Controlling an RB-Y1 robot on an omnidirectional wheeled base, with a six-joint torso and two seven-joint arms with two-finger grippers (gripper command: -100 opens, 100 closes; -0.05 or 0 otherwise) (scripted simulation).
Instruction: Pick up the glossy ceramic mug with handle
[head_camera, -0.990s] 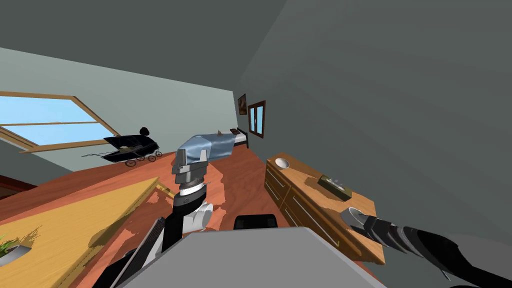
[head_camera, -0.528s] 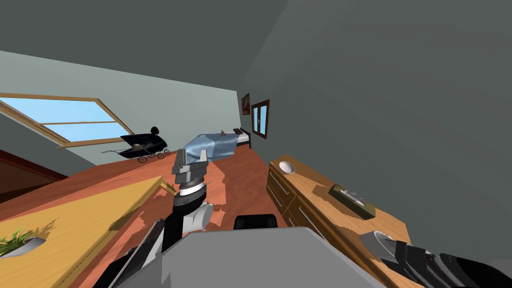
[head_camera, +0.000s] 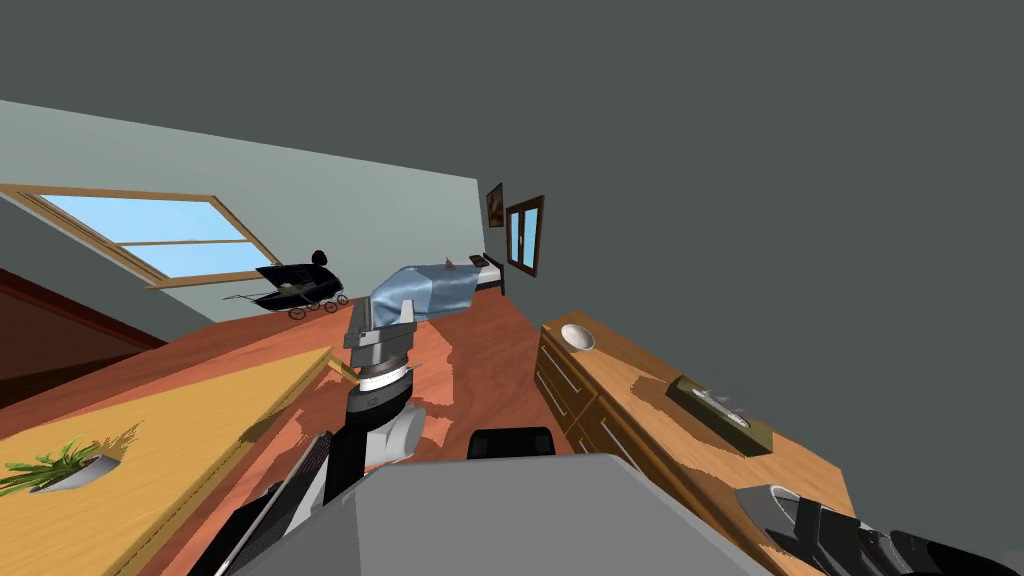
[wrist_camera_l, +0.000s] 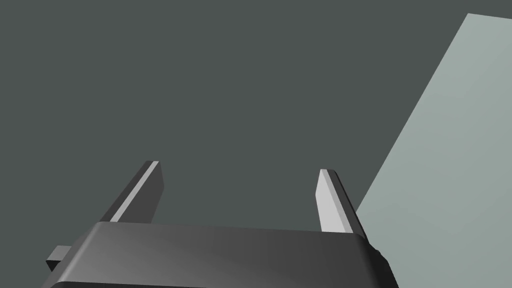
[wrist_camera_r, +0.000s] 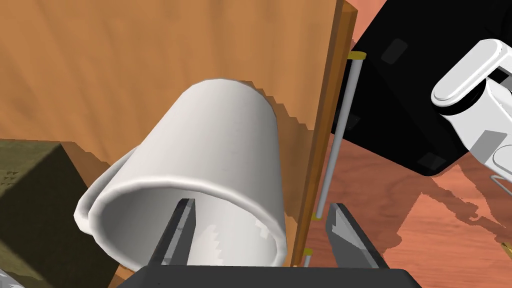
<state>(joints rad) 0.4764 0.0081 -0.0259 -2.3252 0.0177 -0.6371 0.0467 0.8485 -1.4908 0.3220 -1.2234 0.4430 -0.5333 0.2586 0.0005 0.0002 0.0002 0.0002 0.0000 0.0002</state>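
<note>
Reaching arm: the right one; the right pincer (wrist_camera_r: 262, 202) is at the mouth of the mug, over a wooden surface (wrist_camera_r: 125, 60).
Right pincer state: the fingers are apart and do not press. One finger (wrist_camera_r: 180, 225) is inside the mug's mouth, and the other is outside the wall, toward the front edge of the surface.
Mug: a white mug (wrist_camera_r: 220, 150) stands on the surface close to its front edge, with its wall between the two fingers.
Handle: the handle (wrist_camera_r: 87, 205) is on the side of the mug away from the outer finger.
Olive box: an olive box (wrist_camera_r: 30, 200) lies just beside the mug on the handle side, beyond the inner finger.
Drawer rod: a thin grey rod (wrist_camera_r: 340, 135) runs under the front edge, near the outer finger.
Floor: a red-brown floor (wrist_camera_r: 400, 200) lies beyond the outer finger, lower than the surface.
Bowl: in the head view a white bowl (head_camera: 577, 337) sits at the far end of the surface, well apart from the right pincer.
Left pincer: the left pincer (wrist_camera_l: 240, 166) has its fingers apart with nothing between them. In the head view it is raised over the floor, well apart from the mug.
</note>
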